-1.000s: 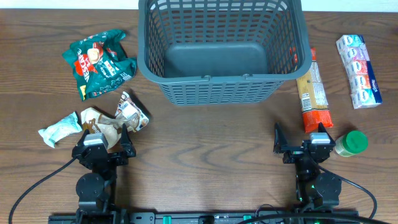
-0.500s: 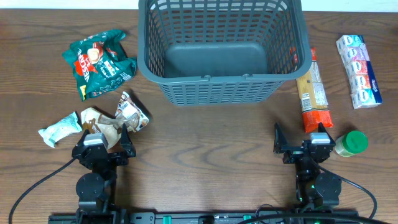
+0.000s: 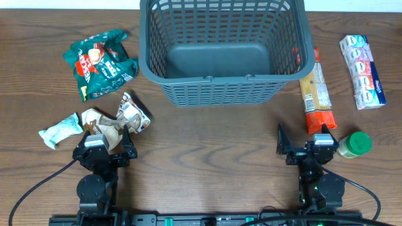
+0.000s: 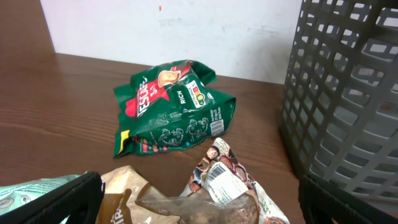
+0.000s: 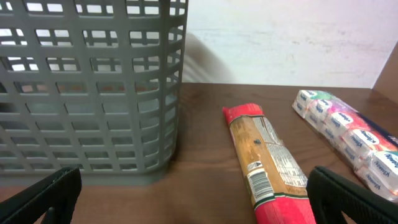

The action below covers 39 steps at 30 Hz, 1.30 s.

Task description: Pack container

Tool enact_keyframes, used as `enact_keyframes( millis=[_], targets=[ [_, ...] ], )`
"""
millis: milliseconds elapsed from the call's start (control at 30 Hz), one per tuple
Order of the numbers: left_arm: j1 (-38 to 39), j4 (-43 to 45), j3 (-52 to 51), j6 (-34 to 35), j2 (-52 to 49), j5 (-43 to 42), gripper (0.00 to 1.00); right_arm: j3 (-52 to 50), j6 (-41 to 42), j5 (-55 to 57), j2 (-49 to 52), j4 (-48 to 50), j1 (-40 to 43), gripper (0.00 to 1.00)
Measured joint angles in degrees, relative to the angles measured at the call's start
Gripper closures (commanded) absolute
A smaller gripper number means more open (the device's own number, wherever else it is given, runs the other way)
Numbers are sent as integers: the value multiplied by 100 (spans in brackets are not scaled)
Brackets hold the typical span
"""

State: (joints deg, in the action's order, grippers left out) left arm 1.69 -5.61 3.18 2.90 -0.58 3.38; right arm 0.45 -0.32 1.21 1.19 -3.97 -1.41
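Overhead: container [image 3: 220, 93] far centre, empty. My left gripper [image 3: 105, 133] and right gripper [image 3: 302, 139] both spread, holding nothing. Left should pinch the brown packet [image 3: 107, 120] just ahead at its crumpled middle, then lift clear of the rim.

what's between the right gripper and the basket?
Bare table between right gripper and basket, shown in the overhead view; pasta pack lies off to the right.

Black all over, my left gripper [image 3: 105, 134] and right gripper [image 3: 303, 140]: blunt, matte wedge fingers [image 4: 59, 200]. Behind the fingers, thin black cables [image 3: 41, 182] looped off round bases, and a green light [image 3: 307, 186] glowed on the right.
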Motion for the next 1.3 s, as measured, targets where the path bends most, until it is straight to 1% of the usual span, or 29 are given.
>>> enact_keyframes(
  millis=[100,267,367,433,500,600,633,667,867,967,1033,1100,1167,1233,1300],
  targets=[
    [0,0,0,0,0,0,1,0,92,4,107,50,0,1],
    [0,2,0,0,0,0,2,127,525,83,319,-2,0,1],
    [0,0,0,0,0,0,1,553,680,323,730,-48,44,1],
    [0,0,0,0,0,0,2,1095,741,457,1182,-85,188,1],
    [0,2,0,0,0,0,1,1895,774,551,1775,-186,431,1],
    [0,11,-4,-2,0,0,1,3399,782,601,2752,-822,874,1],
    [0,9,-7,0,-2,0,1,4188,796,575,3230,-1309,1091,1],
    [0,11,-7,-2,0,-2,1,4572,798,555,3464,-1510,1193,1],
    [0,20,-9,-11,0,-2,1,8332,752,33,5729,-3650,2065,1],
    [0,28,-11,-17,0,-2,1,10107,446,-321,6931,-4813,2315,1],
    [0,28,-11,-17,0,2,1,11269,94,-551,7820,-5665,2393,1],
    [0,26,-11,-17,0,0,2,12174,-286,-704,8660,-6435,2411,1],
    [0,26,-11,-17,0,0,2,12734,-570,-798,9291,-6957,2411,1],
    [0,24,-11,-17,0,0,2,13105,-826,-859,9908,-7298,2411,1],
    [0,24,-11,-17,0,0,1,13215,-1014,-901,10395,-7501,2411,1]
  ],
)
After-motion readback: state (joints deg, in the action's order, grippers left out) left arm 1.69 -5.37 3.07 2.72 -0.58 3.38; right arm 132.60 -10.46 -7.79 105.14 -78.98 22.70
